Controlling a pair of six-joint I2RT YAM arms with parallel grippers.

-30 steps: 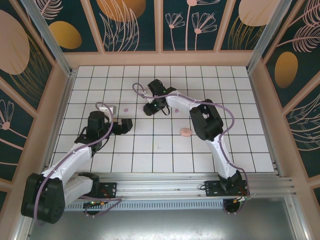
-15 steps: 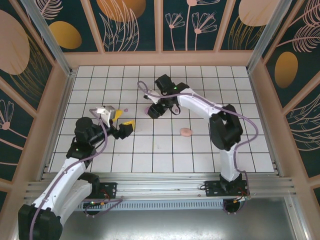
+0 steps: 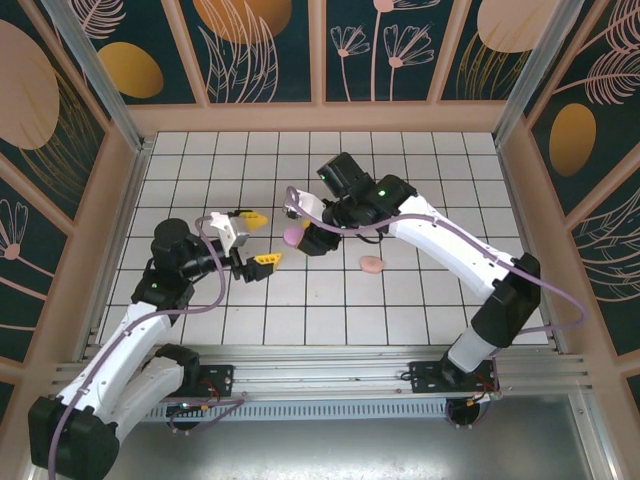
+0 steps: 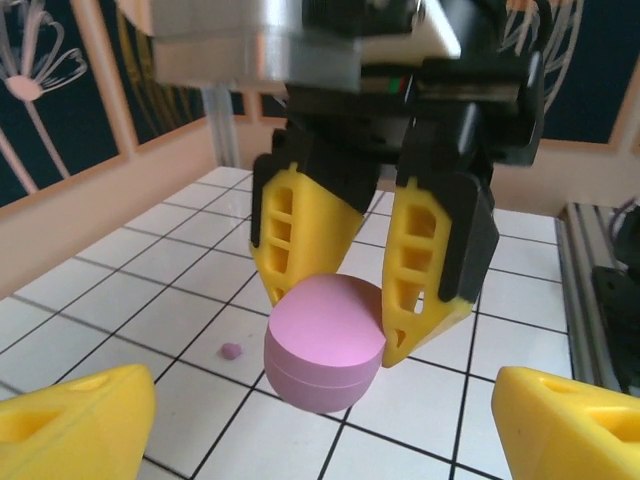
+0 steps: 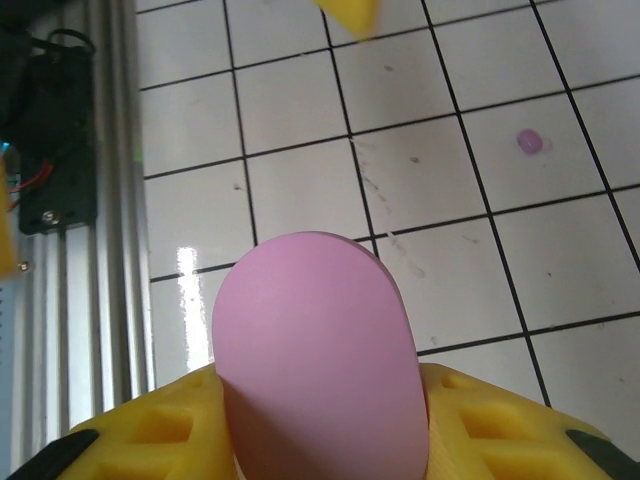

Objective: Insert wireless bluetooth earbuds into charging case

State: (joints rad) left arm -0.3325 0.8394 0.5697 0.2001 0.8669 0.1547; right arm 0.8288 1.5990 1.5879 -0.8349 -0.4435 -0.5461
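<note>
A purple oval charging case (image 3: 293, 236) hangs above the tiles, closed, with my right gripper (image 3: 303, 232) shut on it. In the right wrist view the case (image 5: 315, 360) stands between the two yellow fingers (image 5: 150, 430). In the left wrist view the right gripper (image 4: 345, 330) pinches the case (image 4: 325, 345) from above. My left gripper (image 3: 258, 238) is open just left of the case, its yellow fingers (image 4: 75, 420) wide apart and touching nothing. One tiny purple earbud (image 4: 231, 351) lies on a tile beyond the case; a second earbud (image 5: 530, 141) lies on the tiles in the right wrist view.
A pale pink oval case (image 3: 371, 264) lies on the tiles right of centre. Wooden walls (image 3: 320, 118) enclose the tiled floor. An aluminium rail (image 3: 330, 360) with the arm bases runs along the near edge.
The right arm has lifted the purple case and brought it nearer. The left gripper has swung round to face the case, and its jaws have narrowed a little.
</note>
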